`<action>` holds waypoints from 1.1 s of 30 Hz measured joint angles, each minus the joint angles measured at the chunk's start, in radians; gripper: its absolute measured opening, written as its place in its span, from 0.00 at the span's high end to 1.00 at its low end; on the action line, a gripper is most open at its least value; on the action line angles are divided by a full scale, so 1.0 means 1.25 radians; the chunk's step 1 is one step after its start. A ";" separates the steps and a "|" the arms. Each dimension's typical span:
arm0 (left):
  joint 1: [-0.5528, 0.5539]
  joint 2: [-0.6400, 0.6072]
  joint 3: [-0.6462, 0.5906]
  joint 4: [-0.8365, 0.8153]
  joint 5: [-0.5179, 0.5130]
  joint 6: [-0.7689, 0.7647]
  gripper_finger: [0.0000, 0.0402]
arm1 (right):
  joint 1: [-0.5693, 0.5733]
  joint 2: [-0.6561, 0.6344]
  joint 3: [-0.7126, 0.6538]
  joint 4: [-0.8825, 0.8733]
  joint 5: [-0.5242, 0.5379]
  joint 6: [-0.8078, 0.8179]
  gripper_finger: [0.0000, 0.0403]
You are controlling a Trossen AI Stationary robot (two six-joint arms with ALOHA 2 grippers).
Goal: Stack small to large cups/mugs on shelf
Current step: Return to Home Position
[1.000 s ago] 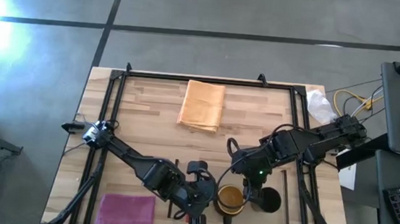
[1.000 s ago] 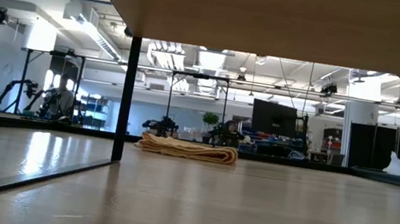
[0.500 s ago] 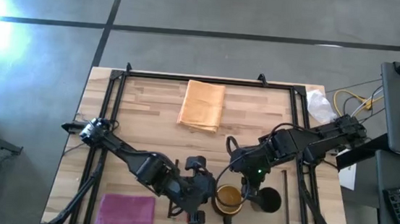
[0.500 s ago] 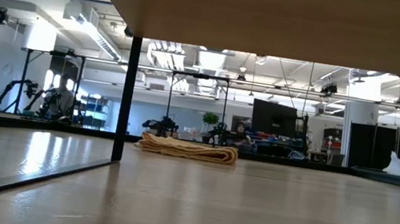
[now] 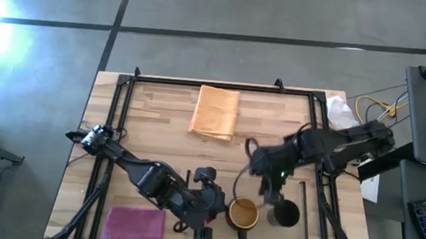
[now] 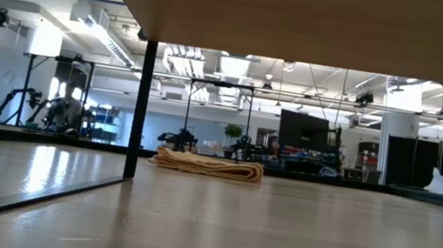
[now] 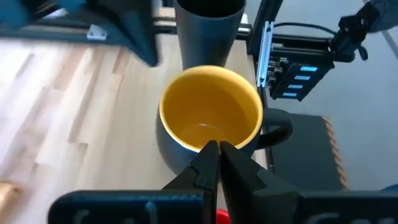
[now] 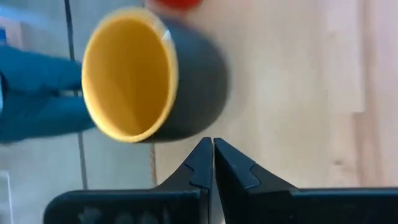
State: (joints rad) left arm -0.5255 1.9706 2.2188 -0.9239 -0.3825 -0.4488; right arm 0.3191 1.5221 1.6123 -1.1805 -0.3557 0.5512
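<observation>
Left gripper (image 7: 217, 146), fingers pressed together on nothing, hung low at the left end of the row of mugs on the shelf (image 5: 265, 234), near the table's (image 5: 158, 130) front edge. Directly under its fingertips showed a sliver of the pink-red mug (image 7: 225, 216). Just beyond that stood the brown mug (image 5: 243, 213), upright with its yellow inside open to view. The black mug (image 5: 286, 213) came next, close beside the brown one.

The row's long axis ran left to right across the shelf, and the left wrist camera looked straight down it.

Right gripper (image 8: 208, 143), likewise closed and empty, sat on the far side of the row, its tips aimed at the brown mug's dark wall and very near it. Whether they touched could not be told.

With all three mugs standing in order of size, the sorting looked finished. What remained, it seemed, was for each arm to pull clear. The left would have to lift away from the pink-red mug rather than sweep along the row, and the right would back off toward its own side of the table. Either could clip the brown mug. The magenta cloth (image 5: 134, 225) lay apart, left of the shelf.
</observation>
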 joint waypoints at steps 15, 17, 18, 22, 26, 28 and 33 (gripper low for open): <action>-0.010 -0.113 -0.013 0.354 0.479 0.245 1.00 | 0.051 -0.258 0.010 0.578 -0.033 -0.086 0.98; -0.004 -0.122 -0.013 0.457 0.558 0.272 1.00 | 0.186 -0.264 -0.004 0.632 0.080 -0.142 0.98; -0.003 -0.130 -0.012 0.470 0.550 0.291 1.00 | 0.257 -0.261 -0.010 0.637 0.153 -0.178 0.98; 0.028 -0.156 -0.015 0.349 0.396 0.342 1.00 | 0.310 -0.263 -0.020 0.517 0.297 -0.289 0.98; 0.159 -0.192 -0.024 0.320 0.450 0.391 1.00 | 0.178 -0.389 -0.010 0.451 0.234 -0.317 0.98; 0.216 -0.222 -0.052 0.340 0.498 0.385 1.00 | 0.105 -0.447 -0.026 0.418 0.154 -0.321 0.98; 0.296 -0.296 -0.244 0.513 0.563 0.367 1.00 | -0.048 -0.560 -0.156 0.437 0.013 -0.356 0.98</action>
State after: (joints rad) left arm -0.1551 1.6004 1.9136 -0.2827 0.3208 0.0099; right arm 0.2594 0.8222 1.4176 -0.6346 -0.3393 0.1066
